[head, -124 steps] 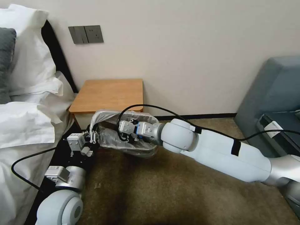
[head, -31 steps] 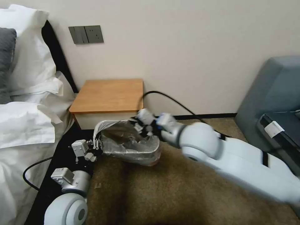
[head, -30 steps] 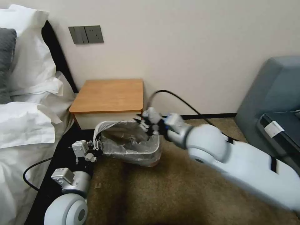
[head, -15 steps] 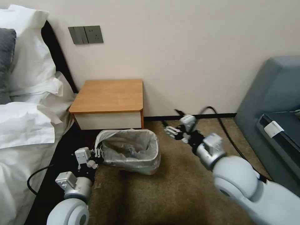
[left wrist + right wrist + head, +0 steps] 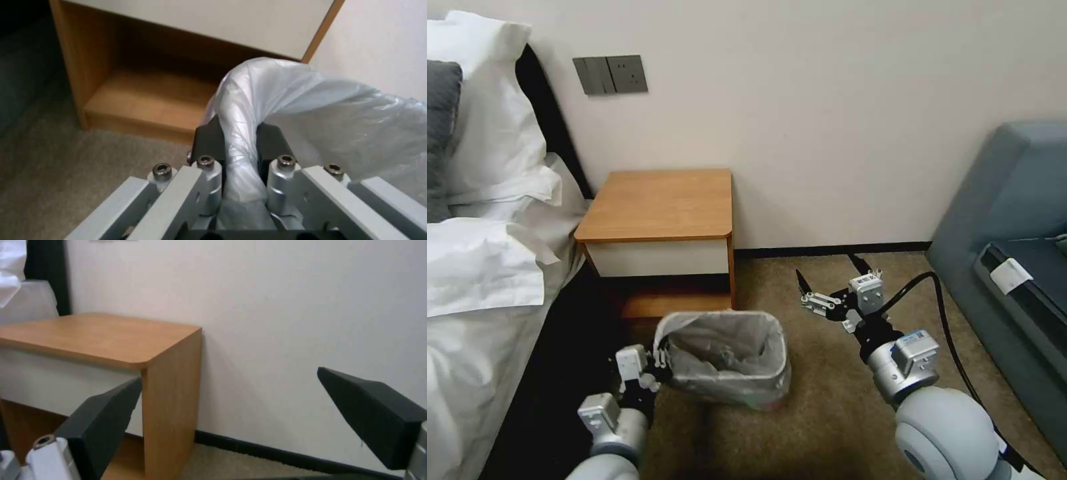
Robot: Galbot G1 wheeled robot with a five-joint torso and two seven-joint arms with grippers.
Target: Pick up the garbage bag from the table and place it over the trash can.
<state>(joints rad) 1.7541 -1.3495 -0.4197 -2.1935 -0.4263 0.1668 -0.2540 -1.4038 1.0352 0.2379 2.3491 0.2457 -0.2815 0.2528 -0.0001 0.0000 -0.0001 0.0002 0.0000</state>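
Note:
The trash can (image 5: 740,390) stands on the carpet in front of the table (image 5: 660,203), a wooden nightstand whose top is bare. The garbage bag (image 5: 717,343) lines the can, its edge folded over the rim. My left gripper (image 5: 657,365) is shut on the bag-covered rim at the can's left side. In the left wrist view the left gripper (image 5: 238,141) has its black pads pressing the garbage bag (image 5: 311,100) on both sides of the rim. My right gripper (image 5: 829,275) hangs open over the carpet to the right of the can, and the right gripper (image 5: 229,378) holds nothing.
A bed with white bedding (image 5: 487,267) runs along the left. A grey sofa (image 5: 1014,220) stands at the right. The wall (image 5: 827,120) is close behind the nightstand. The lower shelf (image 5: 146,100) of the nightstand is just beyond the can. Open carpet (image 5: 800,427) lies in front.
The right gripper has come out of the can and swung away to the right, open. The can, held by the left gripper, has slid away from the nightstand, toward me and slightly right.

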